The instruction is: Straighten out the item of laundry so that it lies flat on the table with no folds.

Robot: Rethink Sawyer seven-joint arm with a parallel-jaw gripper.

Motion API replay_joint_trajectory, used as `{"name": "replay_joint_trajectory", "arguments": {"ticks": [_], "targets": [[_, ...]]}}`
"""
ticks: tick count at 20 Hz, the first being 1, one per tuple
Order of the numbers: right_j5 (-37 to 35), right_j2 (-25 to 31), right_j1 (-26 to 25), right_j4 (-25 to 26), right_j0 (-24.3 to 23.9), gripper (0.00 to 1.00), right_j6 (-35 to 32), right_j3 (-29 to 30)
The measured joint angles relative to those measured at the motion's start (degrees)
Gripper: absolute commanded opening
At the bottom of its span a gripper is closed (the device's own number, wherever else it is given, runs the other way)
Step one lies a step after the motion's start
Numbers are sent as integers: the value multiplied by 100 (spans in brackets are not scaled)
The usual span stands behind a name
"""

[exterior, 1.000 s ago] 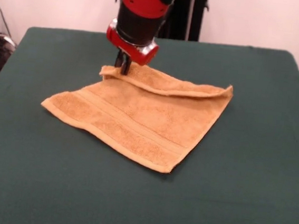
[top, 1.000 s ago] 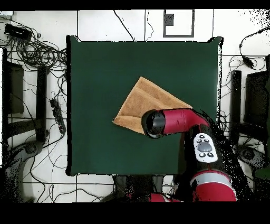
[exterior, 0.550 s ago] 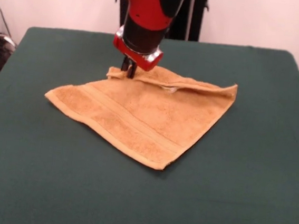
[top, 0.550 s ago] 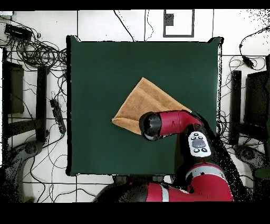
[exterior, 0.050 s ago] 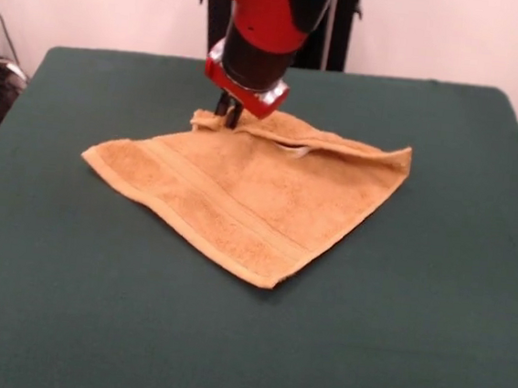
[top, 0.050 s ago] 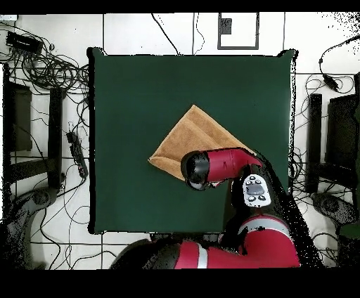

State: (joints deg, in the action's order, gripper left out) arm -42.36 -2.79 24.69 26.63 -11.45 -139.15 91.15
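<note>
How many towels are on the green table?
1. The golden-tan towel lies near the middle of the table, its far edge folded over under the gripper. No others show.

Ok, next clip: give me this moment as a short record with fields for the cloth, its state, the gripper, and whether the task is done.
cloth: small golden-tan terry-cloth towel with woven border bands
surface: dark green felt-covered table
cloth state: mostly spread, but its far edge is folded over along the top, with a bit of white showing under the flap
gripper: red and black arm's gripper down at the folded edge's end, shut on the towel
overhead view: arm covers part of the towel; fold partly hidden
task status: not done, fold not yet opened
</note>
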Motion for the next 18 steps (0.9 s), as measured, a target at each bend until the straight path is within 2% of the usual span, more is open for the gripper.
{"name": "replay_joint_trajectory", "arguments": {"ticks": [6,13,18], "targets": [[-421,-23,98,-137,213,0,0,264],[-611,-56,264,-226,349,0,0,557],[-629,-113,190,-224,531,0,0,553]]}}
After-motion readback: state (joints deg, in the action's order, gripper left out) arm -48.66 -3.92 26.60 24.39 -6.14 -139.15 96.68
